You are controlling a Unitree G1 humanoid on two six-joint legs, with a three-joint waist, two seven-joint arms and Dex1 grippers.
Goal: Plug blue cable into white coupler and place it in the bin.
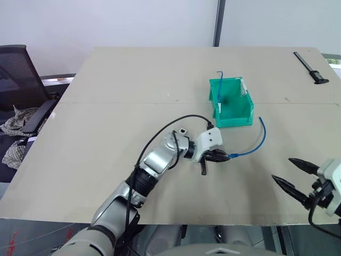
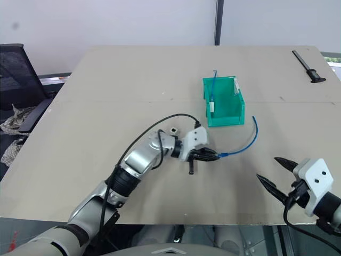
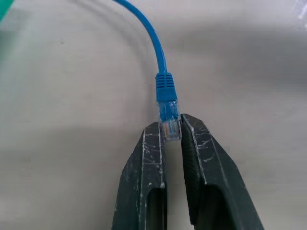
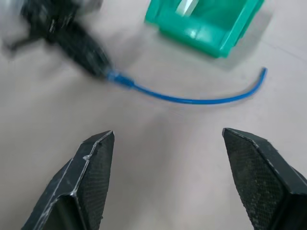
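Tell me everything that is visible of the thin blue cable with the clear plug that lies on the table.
The thin blue cable is a short, smooth cord that looks plastic-coated. It lies flat on the beige table in a gentle curve, just in front of the teal-green plastic bin and apart from it. One end has a ribbed blue boot and a clear plug. The left gripper has its two black fingers shut on the plug's tip. The far end lies free.
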